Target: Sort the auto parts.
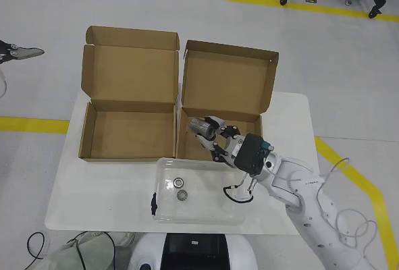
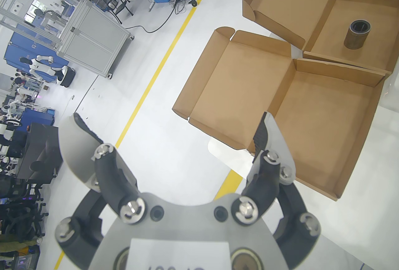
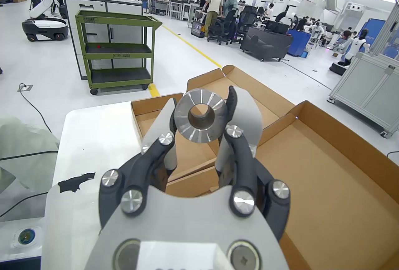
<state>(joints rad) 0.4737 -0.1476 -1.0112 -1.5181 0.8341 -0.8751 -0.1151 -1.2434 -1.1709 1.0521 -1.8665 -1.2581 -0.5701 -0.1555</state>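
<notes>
Right gripper [image 3: 202, 101] pinches a metal sleeve [image 3: 201, 120] by its sides, above the right box [image 1: 226, 77] on the bench [image 1: 290, 128]. A dark cylinder [image 2: 357, 34] stands upright in that box, and the left box [image 1: 128, 135] sits just beside it. Two rings [image 1: 179, 182] lie in the clear bin [image 1: 206, 209] at the bench's near edge. Left gripper [image 2: 170, 124], fingers spread, hangs over the floor, apart from the bench.
</notes>
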